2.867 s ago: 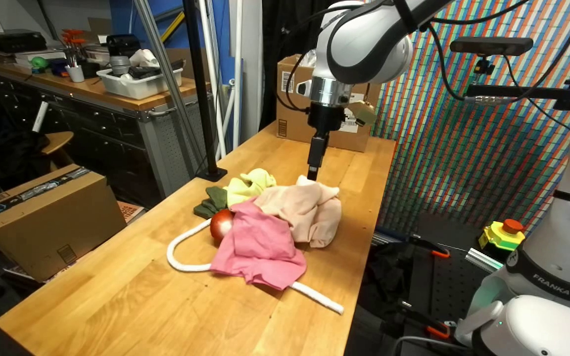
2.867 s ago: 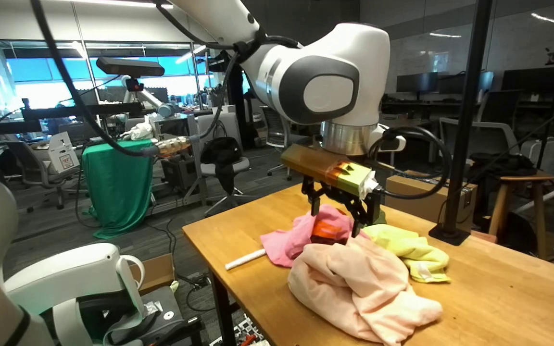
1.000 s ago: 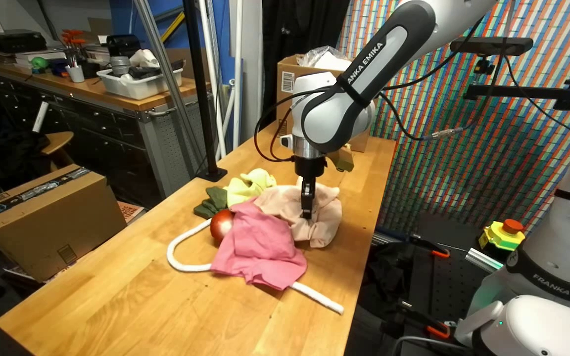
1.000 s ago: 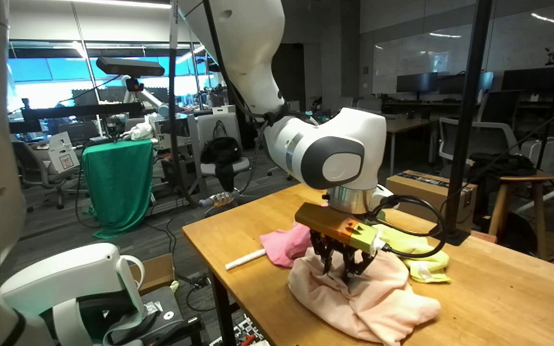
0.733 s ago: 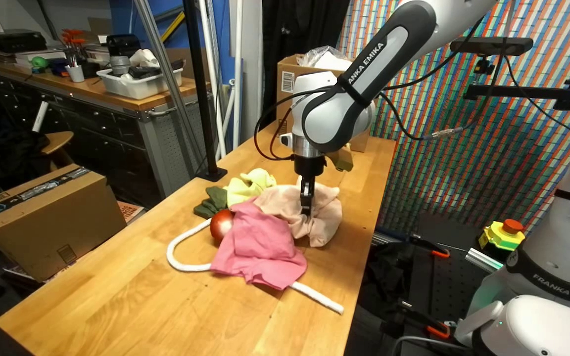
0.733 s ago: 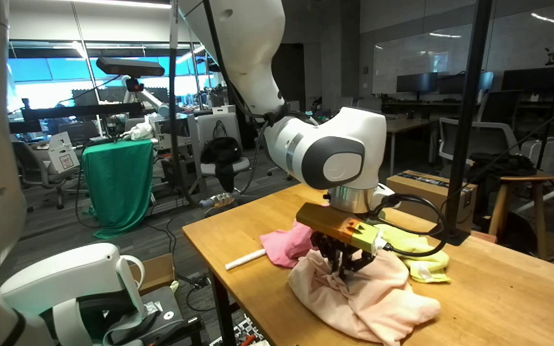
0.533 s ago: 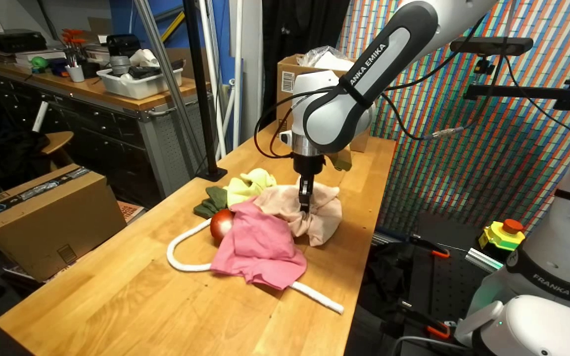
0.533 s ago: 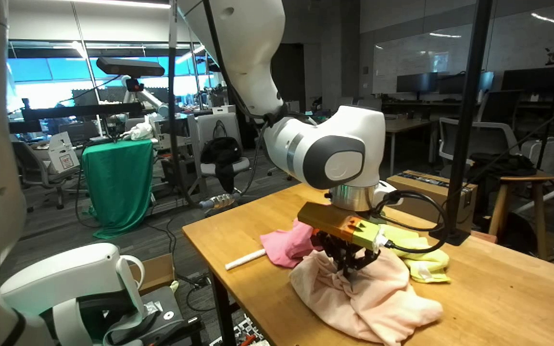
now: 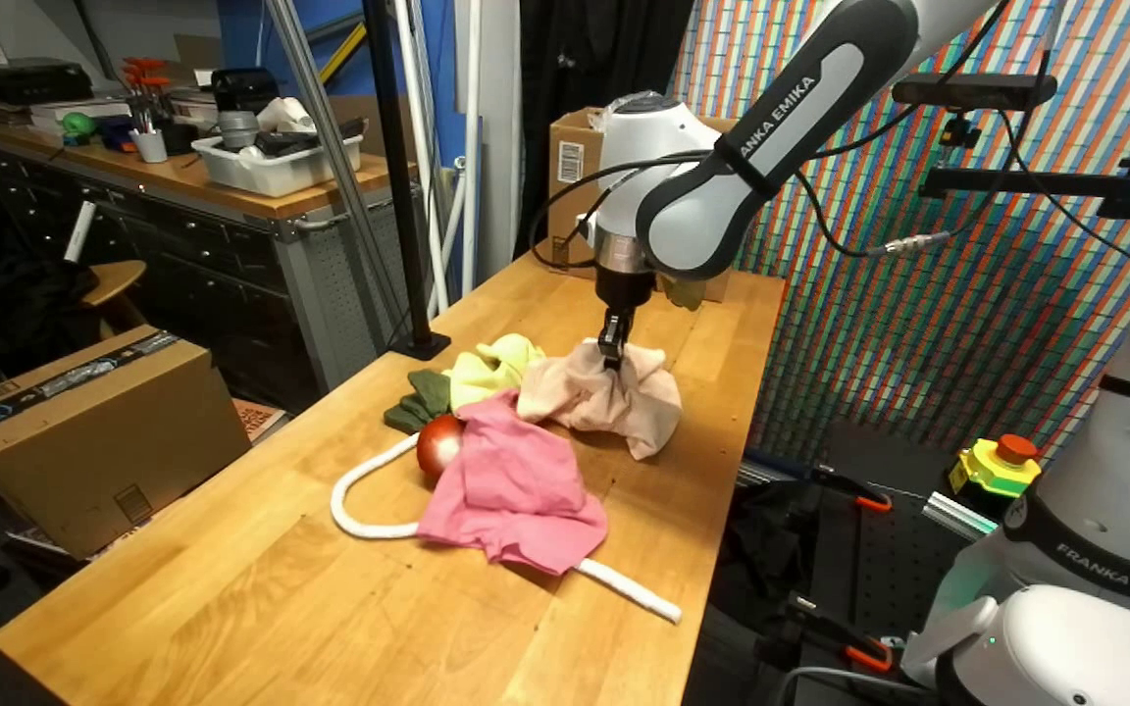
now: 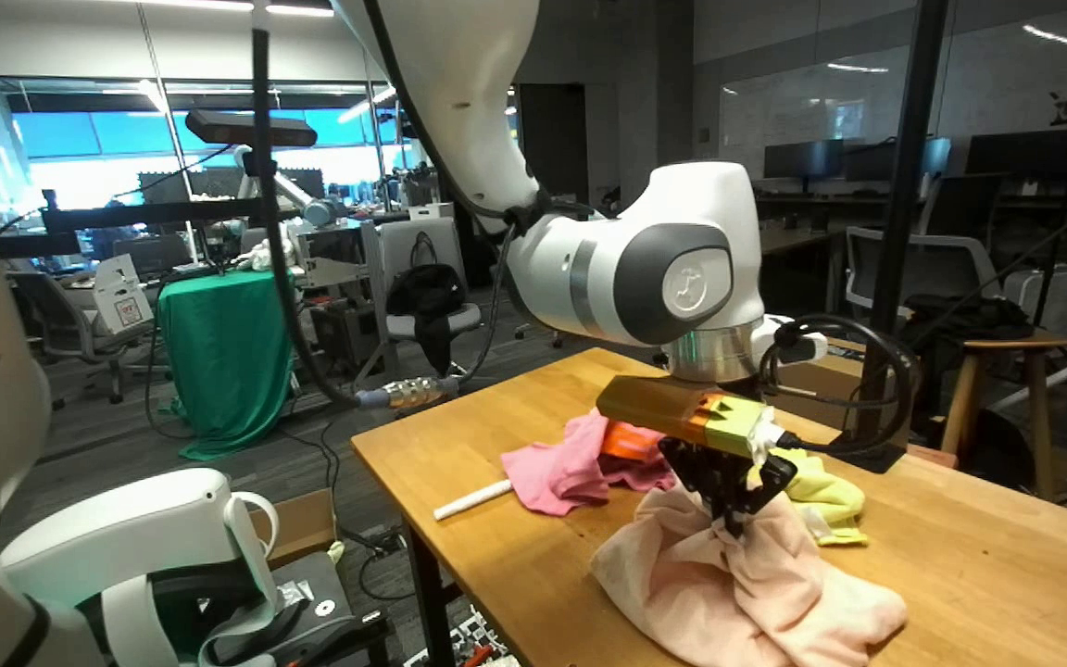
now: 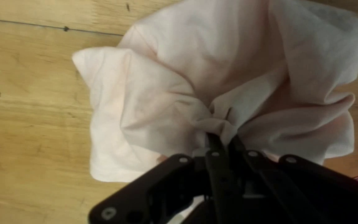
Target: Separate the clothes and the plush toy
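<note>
You are working in a robotics lab, part workshop and part office. In an exterior view your arm (image 9: 702, 221) is lettered FRANKA EMIKA, with a stop button (image 9: 1017, 449) near its base (image 9: 1065, 559) and a camera (image 9: 974, 91) on a bracket (image 9: 1026, 183). Past your table (image 9: 310, 608) you can see a bench (image 9: 173, 177) with dark drawers (image 9: 212, 253), orange-handled tools (image 9: 144, 74) in a cup (image 9: 149, 146) and a loaded bin (image 9: 276, 175). In an exterior view you get another arm (image 10: 298, 196) before bright windows (image 10: 61, 134), office chairs (image 10: 395, 245), monitors (image 10: 804, 159) and what looks like a whiteboard (image 10: 779, 130)
</note>
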Robot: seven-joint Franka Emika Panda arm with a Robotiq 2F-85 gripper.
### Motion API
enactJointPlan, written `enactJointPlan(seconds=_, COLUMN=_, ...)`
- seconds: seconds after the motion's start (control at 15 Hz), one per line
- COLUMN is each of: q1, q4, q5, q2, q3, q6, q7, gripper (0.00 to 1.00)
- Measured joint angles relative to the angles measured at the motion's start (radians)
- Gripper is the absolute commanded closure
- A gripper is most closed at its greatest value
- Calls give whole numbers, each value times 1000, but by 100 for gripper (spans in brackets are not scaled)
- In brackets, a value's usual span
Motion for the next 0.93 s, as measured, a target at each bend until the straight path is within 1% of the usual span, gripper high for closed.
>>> enactJointPlan(seconds=0.27, q1=1, q4=-29, q5=-212, q2=-60, q3=-58, q6=-2, q7=211, gripper=97)
enactJointPlan(seconds=0.47, q1=-2, q4=-49, q5=-344, q2=-95, q3=-92, q6=-10, q7=361, gripper=97)
enactJointPlan(seconds=0.6, q1=-10, q4=-59, q5=-406, q2=-115, q3=-104, q6=-26, q7=444, gripper=97)
enactJointPlan(seconds=0.93, q1=-55, q4=-75, q5=-515, q2=-158, q3=-113, q6=-73, q7=604, gripper=97)
